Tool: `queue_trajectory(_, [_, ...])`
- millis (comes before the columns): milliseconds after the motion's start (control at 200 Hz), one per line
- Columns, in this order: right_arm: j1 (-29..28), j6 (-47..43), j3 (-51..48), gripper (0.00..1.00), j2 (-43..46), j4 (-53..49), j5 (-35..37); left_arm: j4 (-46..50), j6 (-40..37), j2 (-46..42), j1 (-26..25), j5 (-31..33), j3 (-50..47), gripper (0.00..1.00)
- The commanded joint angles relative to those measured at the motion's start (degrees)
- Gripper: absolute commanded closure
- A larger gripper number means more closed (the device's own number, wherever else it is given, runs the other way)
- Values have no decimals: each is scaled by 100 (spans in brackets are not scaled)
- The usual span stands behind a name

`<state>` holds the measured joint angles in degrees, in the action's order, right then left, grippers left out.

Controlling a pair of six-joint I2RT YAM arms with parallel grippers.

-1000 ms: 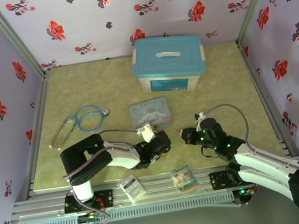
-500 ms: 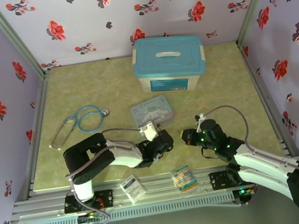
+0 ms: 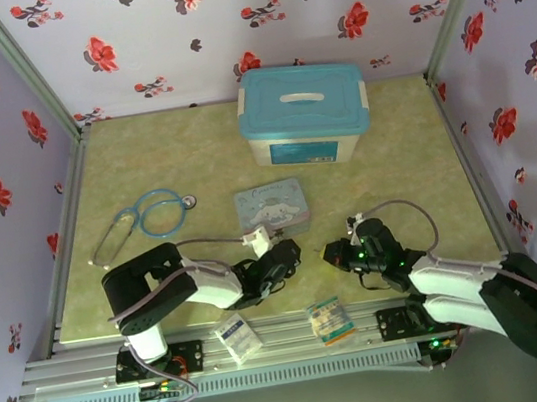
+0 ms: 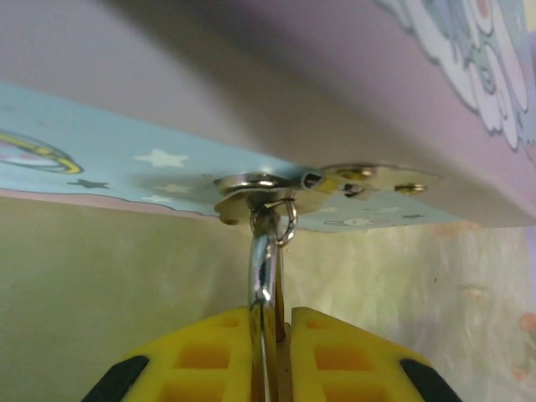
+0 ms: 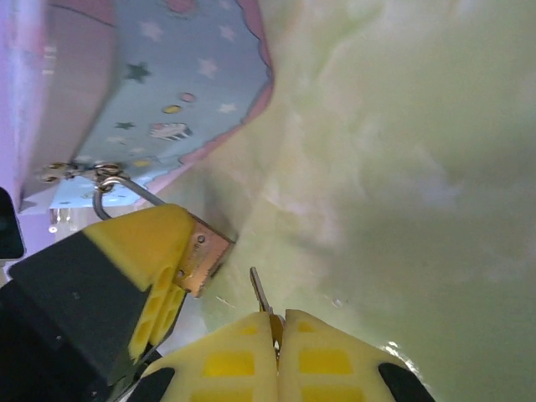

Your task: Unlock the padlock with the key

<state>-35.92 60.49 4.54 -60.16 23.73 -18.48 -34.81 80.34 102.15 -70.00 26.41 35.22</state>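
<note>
The left hand pinches the padlock, its shackle hooked through the hasp on the front wall of the cartoon tin, its long axis running straight out from the tin. The right hand, pressed onto the key, is nearer the padlock's free end; the blade points toward it, tip close, not touching

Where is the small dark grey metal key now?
Right wrist view: the dark grey key sticks out of the shut right gripper, low centre, just right of the brass padlock.
</note>
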Motion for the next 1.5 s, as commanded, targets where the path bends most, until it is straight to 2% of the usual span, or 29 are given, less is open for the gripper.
queue_trajectory(0, [41,437,-137,100,-31,861,-393,-65,214,-246,28,-259,-212,100])
queue_trajectory(175, [48,830,-181,100,420,644,-487,-690,552,-406,74,-285,-441,100])
queue_trajectory(375, [59,1420,-313,100,637,770,-355,-1516,944,-181,84,-286,-532,100])
queue_trajectory(665, [68,1525,-262,100,352,1257,-490,-2542,1406,245,92,-189,-600,100])
queue_trajectory(805, [90,1616,-336,100,-58,1742,-479,-2985,1559,463,65,-138,-608,100])
queue_trajectory(1165, [166,1815,-413,100,-1363,3713,-524,-2832,1548,287,56,-93,-648,100])
queue_trajectory(1325, [165,1672,-525,100,-1317,3593,-447,-2690,1469,197,56,-30,-599,100])
queue_trajectory(1495, [165,1591,-540,100,-770,3048,-381,-2469,1388,73,57,-18,-547,100])
